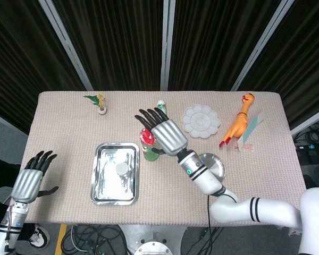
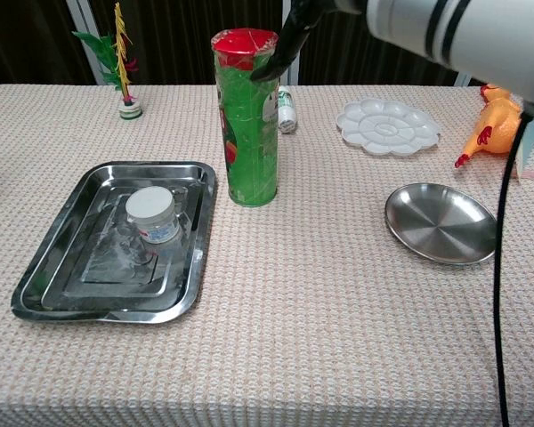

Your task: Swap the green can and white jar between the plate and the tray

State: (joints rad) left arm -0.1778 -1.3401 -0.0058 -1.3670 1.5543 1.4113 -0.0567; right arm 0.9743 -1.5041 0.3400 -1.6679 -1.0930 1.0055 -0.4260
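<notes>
The tall green can [image 2: 246,124] with a red lid stands upright on the cloth just right of the tray [image 2: 62,267]; from the head view the can [image 1: 148,144] is partly under my right hand [image 1: 166,134]. That hand hovers above and right of it with fingers spread, holding nothing. In the chest view one dark finger [image 2: 289,40] hangs close to the can's upper right edge. The white jar [image 2: 151,213] sits inside the tray [image 1: 101,191]. The round steel plate [image 2: 440,222] lies bare at the right. My left hand [image 1: 32,179] hangs open over the table's left edge.
A white paint palette [image 2: 387,126] and a rubber chicken [image 2: 489,124] lie at the back right. A small white bottle [image 2: 287,108] lies behind the can. A toy plant [image 2: 123,62] stands at the back left.
</notes>
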